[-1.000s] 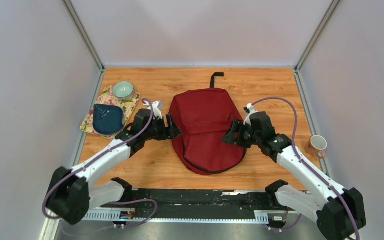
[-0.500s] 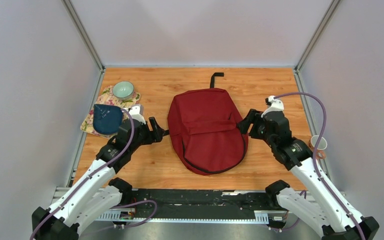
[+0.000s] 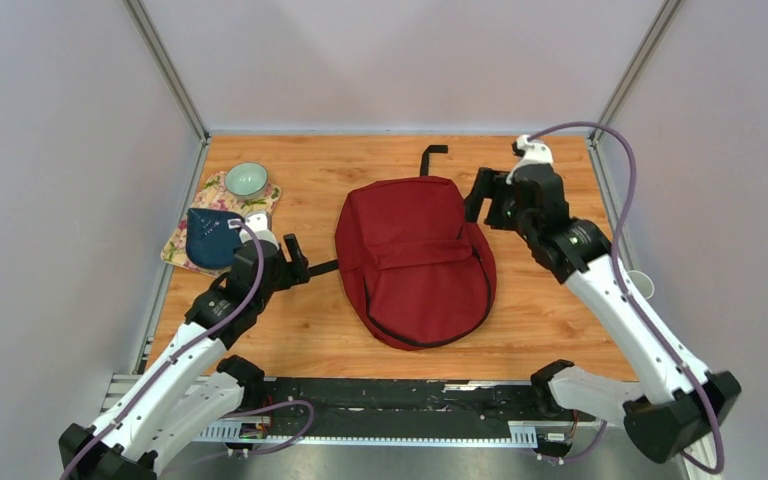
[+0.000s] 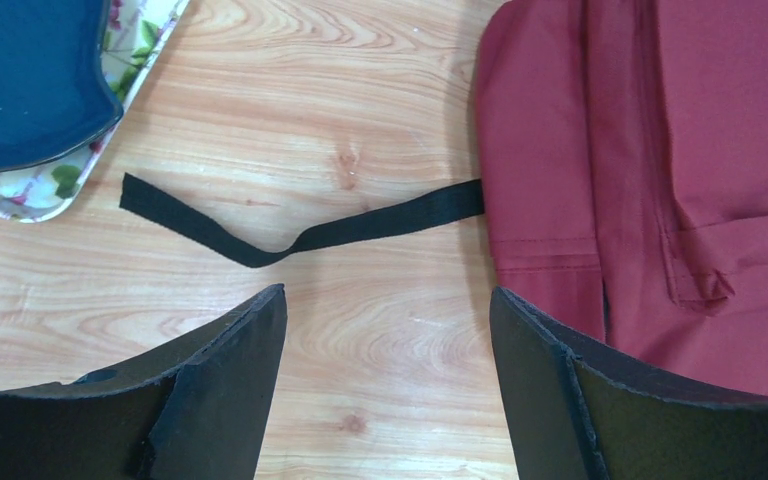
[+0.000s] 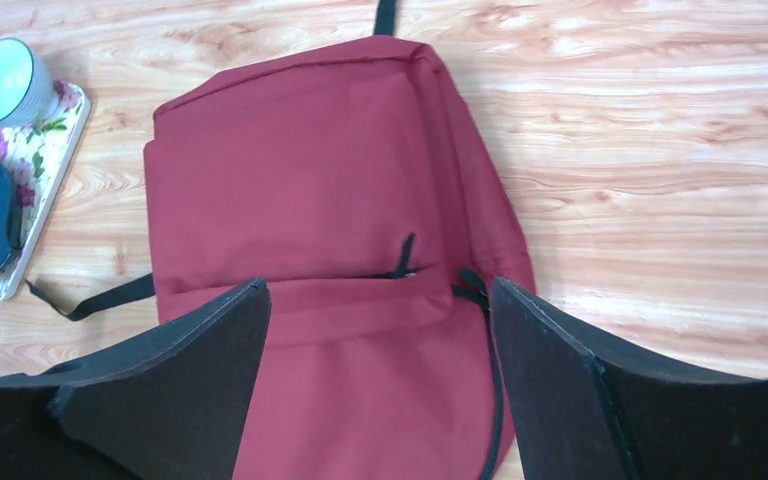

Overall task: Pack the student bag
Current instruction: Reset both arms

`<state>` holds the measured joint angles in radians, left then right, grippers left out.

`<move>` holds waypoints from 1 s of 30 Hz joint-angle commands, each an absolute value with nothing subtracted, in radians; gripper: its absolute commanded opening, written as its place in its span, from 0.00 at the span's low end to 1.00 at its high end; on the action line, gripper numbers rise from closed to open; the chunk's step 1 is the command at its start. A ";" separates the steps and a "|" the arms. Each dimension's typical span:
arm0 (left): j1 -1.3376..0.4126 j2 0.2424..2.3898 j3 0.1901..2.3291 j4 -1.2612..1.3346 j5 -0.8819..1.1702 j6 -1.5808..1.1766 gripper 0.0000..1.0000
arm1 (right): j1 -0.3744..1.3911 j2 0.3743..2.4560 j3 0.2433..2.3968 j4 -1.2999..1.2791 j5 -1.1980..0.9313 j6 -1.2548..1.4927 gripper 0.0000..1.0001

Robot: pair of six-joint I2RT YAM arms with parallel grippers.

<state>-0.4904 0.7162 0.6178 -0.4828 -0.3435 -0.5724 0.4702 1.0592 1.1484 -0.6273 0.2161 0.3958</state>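
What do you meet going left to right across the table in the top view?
Floral tray holding a blue dish and a bowl → loose black strap → red backpack → cup, half hidden behind the right arm. Grippers left out: they overlap their neighbours.

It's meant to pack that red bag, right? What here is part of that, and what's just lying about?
Job: student bag, left gripper, right gripper, both open.
Lying about: blue dish, bowl, floral tray under both, mug far right.
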 commanded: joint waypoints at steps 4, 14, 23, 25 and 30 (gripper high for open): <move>-0.488 0.739 0.701 -0.569 -0.463 -0.600 0.82 | 0.476 1.187 1.258 -0.677 0.145 0.449 0.85; -0.488 0.801 0.767 -0.676 -0.473 -0.634 0.77 | 0.476 1.083 1.108 -0.686 0.419 0.413 0.91; -0.489 0.828 0.830 -0.634 -0.442 -0.534 0.66 | 0.476 0.769 0.803 -0.405 0.493 0.368 0.93; -0.488 0.833 0.836 -0.635 -0.436 -0.517 0.66 | 0.474 0.682 0.709 -0.307 0.471 0.385 0.93; -0.488 0.781 0.792 -0.574 -0.353 -0.466 0.74 | 0.476 0.629 0.704 -0.327 0.480 0.393 0.94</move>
